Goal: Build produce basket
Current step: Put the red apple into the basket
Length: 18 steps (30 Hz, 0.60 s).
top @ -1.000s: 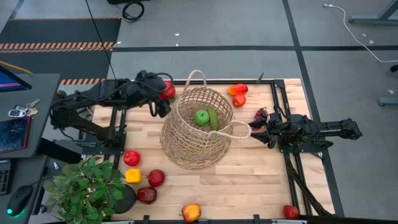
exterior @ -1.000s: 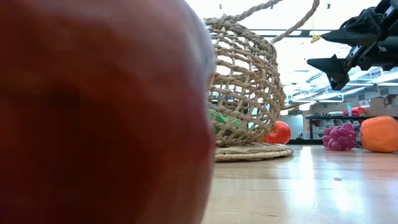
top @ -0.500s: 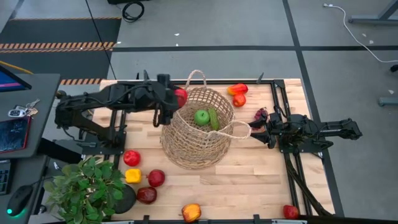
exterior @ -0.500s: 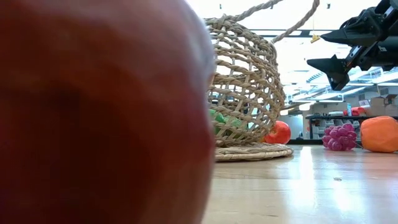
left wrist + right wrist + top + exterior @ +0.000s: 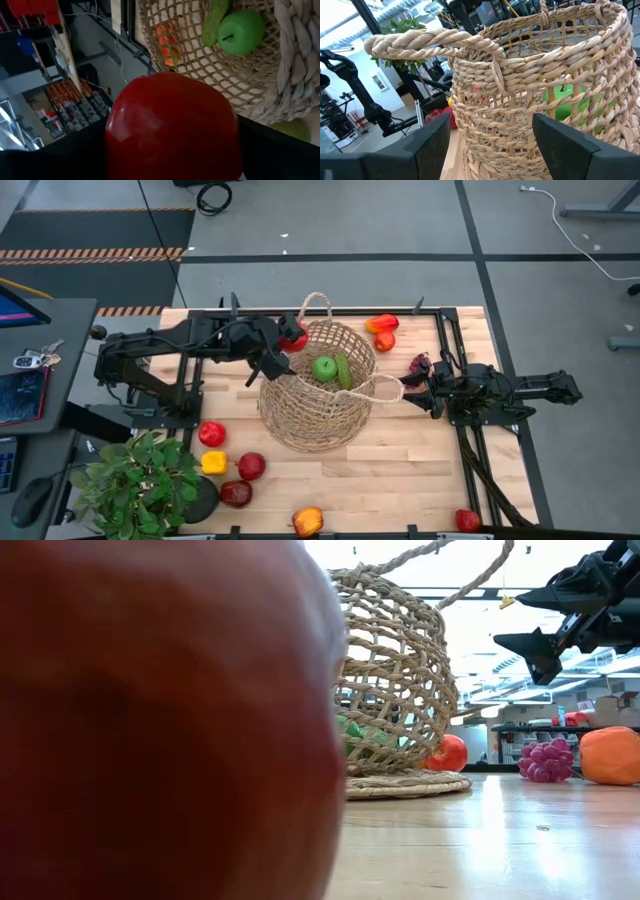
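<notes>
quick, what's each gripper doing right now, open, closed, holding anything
Left gripper: closed on a red apple, at the basket rim.
Right gripper: open just below the basket's handle, not clamped on it.

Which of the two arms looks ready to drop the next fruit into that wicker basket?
The left. Its gripper holds a red apple right at the basket rim, so letting go there seems the likely next move. The right gripper carries no fruit and sits at the basket's loop handle.

potted plant (image 5: 140, 480) at table (image 5: 400, 470) corner; keys (image 5: 32, 360), mouse (image 5: 30, 502) on side desk (image 5: 60, 320).
</notes>
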Motion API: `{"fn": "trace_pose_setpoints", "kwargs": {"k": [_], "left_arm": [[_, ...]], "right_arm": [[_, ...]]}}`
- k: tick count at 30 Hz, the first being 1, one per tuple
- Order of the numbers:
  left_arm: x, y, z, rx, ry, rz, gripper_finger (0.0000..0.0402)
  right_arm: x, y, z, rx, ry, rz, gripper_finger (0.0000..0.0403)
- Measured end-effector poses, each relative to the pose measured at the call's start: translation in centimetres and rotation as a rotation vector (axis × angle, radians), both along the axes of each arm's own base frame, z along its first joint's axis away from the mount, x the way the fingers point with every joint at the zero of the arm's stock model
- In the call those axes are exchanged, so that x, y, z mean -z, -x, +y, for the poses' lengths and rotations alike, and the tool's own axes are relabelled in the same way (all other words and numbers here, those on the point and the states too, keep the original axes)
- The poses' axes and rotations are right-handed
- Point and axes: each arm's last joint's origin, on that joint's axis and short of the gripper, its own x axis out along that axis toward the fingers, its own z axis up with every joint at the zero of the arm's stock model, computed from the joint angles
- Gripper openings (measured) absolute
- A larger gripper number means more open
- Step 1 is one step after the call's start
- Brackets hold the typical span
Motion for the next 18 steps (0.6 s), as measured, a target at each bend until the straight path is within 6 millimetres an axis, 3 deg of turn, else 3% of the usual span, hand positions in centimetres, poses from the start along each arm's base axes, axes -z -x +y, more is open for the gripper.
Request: {"fn": "trace_pose_setpoints", "kwargs": {"k": [12, 18], "left_arm": [[-0.03, 0.01, -0.01, -0.081, 0.094, -0.068, 0.0352], [-0.08, -0.03, -0.01, -0.234, 0.272, -0.199, 0.0352]], "right_arm": [[0.01, 0.0, 0.0, 0.0, 0.0, 0.001, 0.0284], [0.0, 0.0, 0.0, 0.0, 0.0, 0.001, 0.0284]]}}
